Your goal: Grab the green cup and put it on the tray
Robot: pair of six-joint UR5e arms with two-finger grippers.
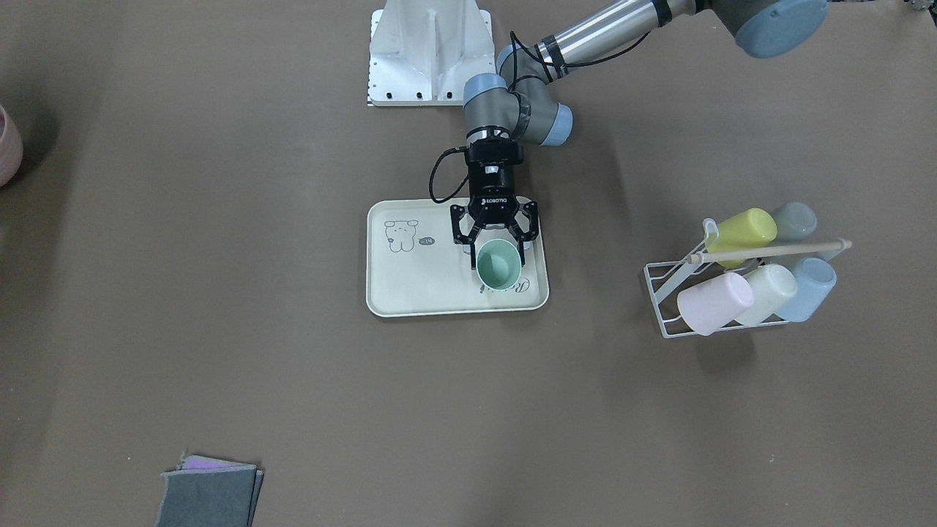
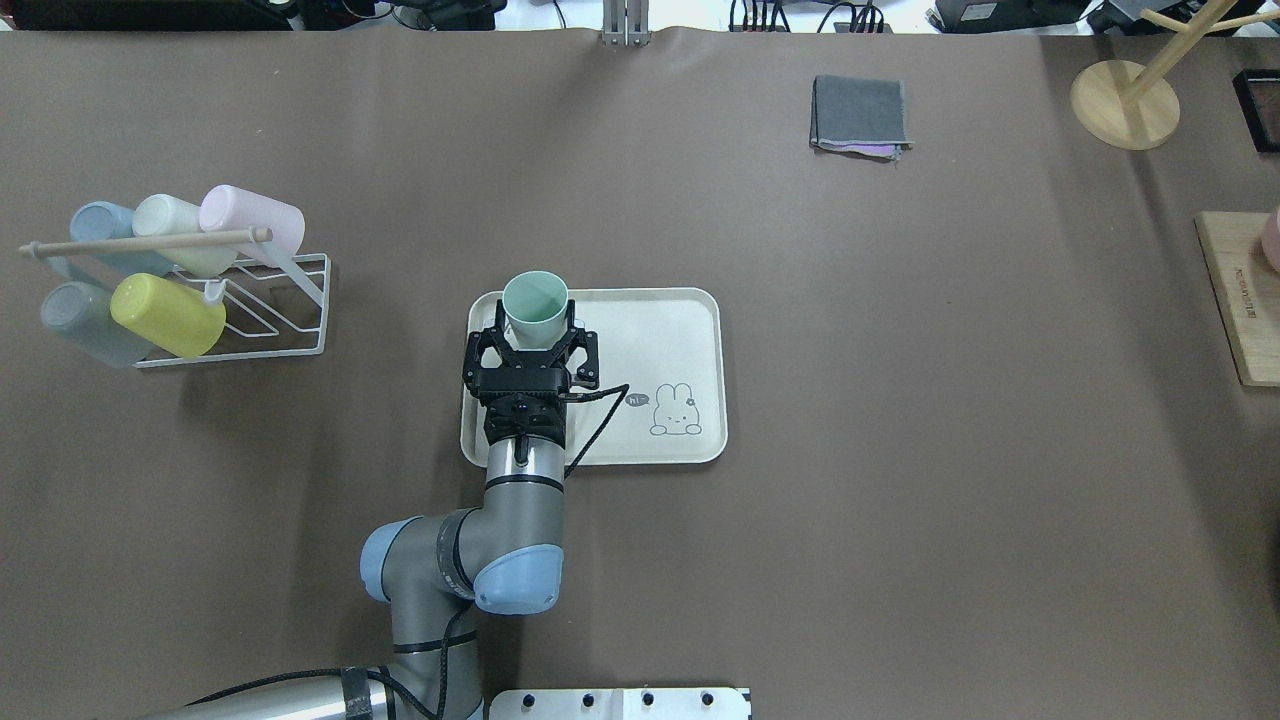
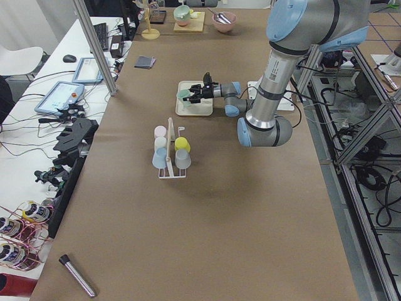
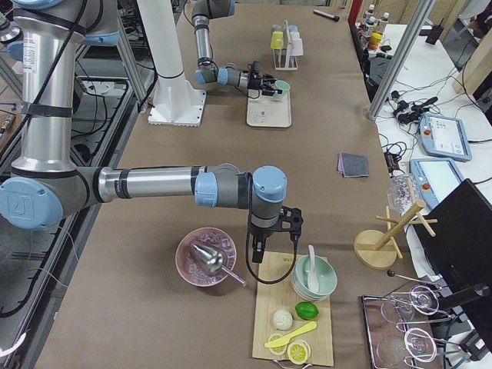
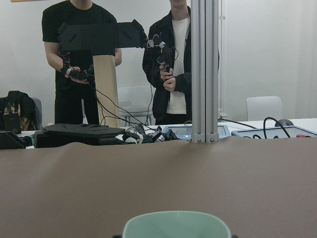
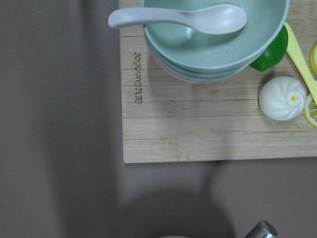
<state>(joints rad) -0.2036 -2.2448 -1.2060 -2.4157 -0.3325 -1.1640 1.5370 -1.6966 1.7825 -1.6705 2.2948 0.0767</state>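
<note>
The green cup (image 1: 498,265) stands upright on the cream tray (image 1: 417,282), on the "Rabbit" script near the tray's edge. In the overhead view the cup (image 2: 535,300) is at the tray's (image 2: 650,340) far left corner. My left gripper (image 1: 496,255) lies level over the tray, open, with its fingers on either side of the cup, as the overhead view (image 2: 533,335) also shows. The cup's rim (image 5: 177,224) shows at the bottom of the left wrist view. My right gripper (image 4: 258,242) hangs over a wooden board with bowls; it is open.
A white wire rack (image 2: 290,310) with several pastel cups stands to the robot's left of the tray, and shows in the front view (image 1: 662,293). A folded grey cloth (image 2: 860,112) lies at the far side. A wooden stand (image 2: 1125,100) and board (image 2: 1240,300) are at the right.
</note>
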